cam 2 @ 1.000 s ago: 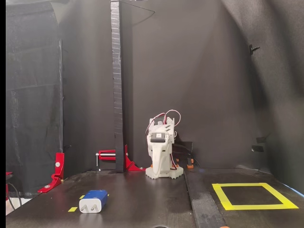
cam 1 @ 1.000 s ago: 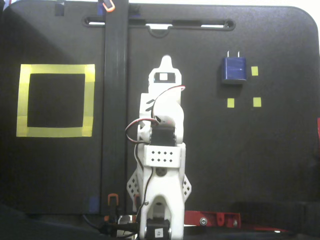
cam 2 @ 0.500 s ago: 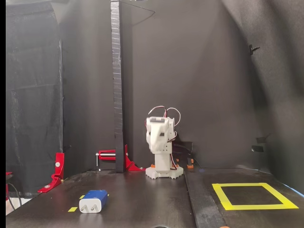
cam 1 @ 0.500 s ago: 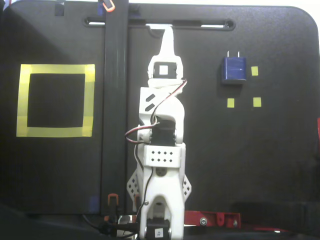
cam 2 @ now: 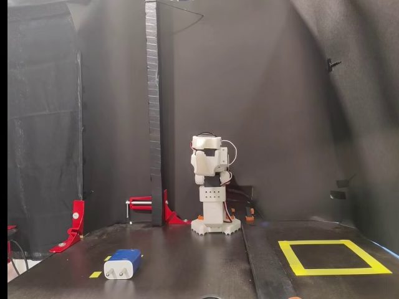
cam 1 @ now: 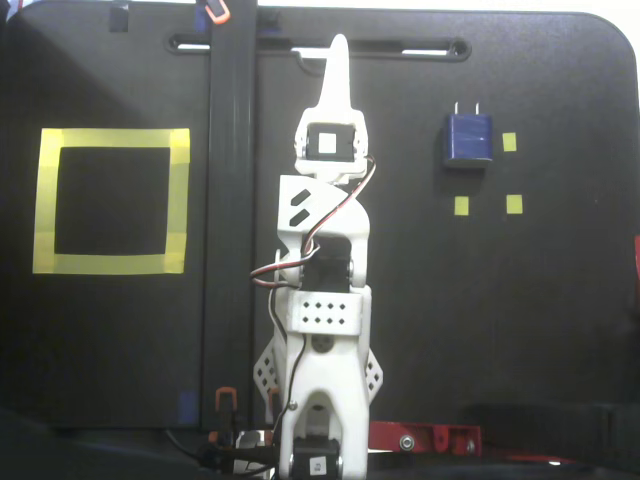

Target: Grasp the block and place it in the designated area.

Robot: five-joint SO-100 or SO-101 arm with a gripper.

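You're in a lab-style test booth: black drapes point(cam 2: 280, 93), black board point(cam 1: 500, 300), red clamps point(cam 2: 76, 218) at 9 o'clock, yellow tape point(cam 1: 110, 200).

fingers point(cam 1: 339, 55): gap unreadable | arm base point(cam 1: 318, 455): cut off at bottom edge

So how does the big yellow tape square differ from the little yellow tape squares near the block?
The big square is a hollow outline of wide tape around bare black surface; the little squares are solid patches. It is far larger than the block, while each of them is smaller than it. In the top-down fixed view it lies left of the arm, empty; they sit right, beside the block. Both are flat yellow tape.
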